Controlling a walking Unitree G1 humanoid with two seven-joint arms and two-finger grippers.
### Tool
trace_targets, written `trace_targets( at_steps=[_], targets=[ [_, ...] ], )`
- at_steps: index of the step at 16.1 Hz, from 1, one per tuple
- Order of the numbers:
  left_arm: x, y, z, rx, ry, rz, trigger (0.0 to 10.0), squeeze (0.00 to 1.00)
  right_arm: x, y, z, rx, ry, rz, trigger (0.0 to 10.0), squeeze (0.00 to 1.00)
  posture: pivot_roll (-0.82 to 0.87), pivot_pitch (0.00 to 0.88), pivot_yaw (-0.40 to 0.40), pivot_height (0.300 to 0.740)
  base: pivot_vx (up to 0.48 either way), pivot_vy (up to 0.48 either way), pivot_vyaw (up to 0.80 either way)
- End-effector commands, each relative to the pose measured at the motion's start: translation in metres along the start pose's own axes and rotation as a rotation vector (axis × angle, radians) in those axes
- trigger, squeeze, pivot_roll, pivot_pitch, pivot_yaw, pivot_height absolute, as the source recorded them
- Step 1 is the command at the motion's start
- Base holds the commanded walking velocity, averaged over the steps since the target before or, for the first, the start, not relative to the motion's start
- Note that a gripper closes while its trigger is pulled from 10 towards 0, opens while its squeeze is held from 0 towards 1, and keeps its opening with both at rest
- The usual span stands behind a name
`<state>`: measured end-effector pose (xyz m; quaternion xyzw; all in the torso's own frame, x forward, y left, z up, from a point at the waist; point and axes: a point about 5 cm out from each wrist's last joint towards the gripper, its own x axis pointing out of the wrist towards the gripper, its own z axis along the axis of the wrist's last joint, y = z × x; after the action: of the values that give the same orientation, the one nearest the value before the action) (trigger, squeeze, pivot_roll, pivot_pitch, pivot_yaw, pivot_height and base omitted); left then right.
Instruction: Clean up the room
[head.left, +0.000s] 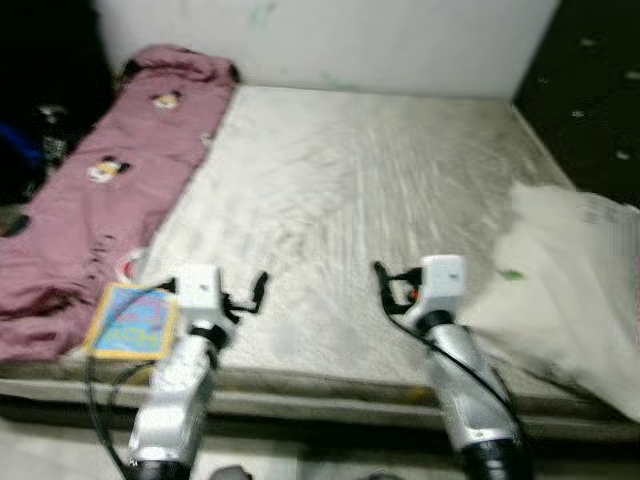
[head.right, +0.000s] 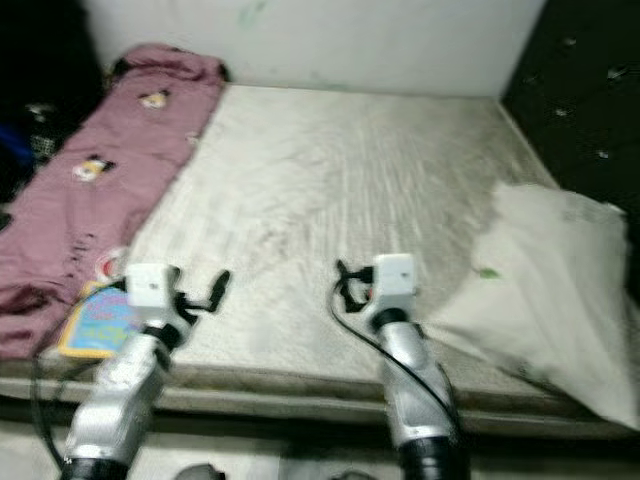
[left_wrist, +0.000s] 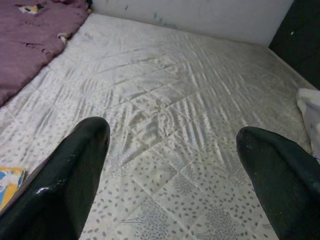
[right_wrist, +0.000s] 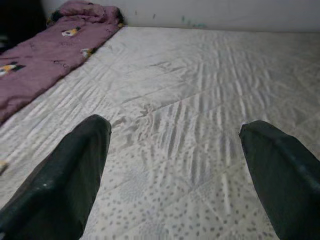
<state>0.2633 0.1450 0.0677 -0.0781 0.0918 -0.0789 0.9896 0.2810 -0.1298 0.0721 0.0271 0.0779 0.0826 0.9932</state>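
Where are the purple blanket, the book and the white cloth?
blanket (head.left: 110, 190): left eye view, middle of its purple surface.
book (head.left: 132, 322): left eye view, centre of its colourful cover.
cloth (head.left: 570, 290): left eye view, middle of the white fabric.

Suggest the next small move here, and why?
Probably swing the left end effector toward the book on the mattress edge. Both end effectors hover open and empty over bare mattress, the right end effector beside the white sheet. The book, by the purple blanket, is the loose item nearest the left arm.
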Motion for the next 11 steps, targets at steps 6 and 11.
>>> trace_targets(
  at_steps=[6, 11],
  targets=[
    [0.0011, -0.0025, 0.0003, -0.001, 0.002, 0.003, 10.0, 0.00, 0.0012, -0.0051, 0.0042, -0.007, -0.010, -0.009, 10.0, 0.00, 0.02, 0.000, -0.004, 0.740, 0.000, -0.275, 0.00],
    [0.0016, -0.0028, 0.0006, 0.017, 0.009, -0.007, 10.0, 0.00, 0.0017, -0.0046, 0.0043, -0.006, -0.011, -0.010, 10.0, 0.00, 0.02, 0.000, -0.002, 0.740, 0.000, -0.110, 0.00]
  ],
)
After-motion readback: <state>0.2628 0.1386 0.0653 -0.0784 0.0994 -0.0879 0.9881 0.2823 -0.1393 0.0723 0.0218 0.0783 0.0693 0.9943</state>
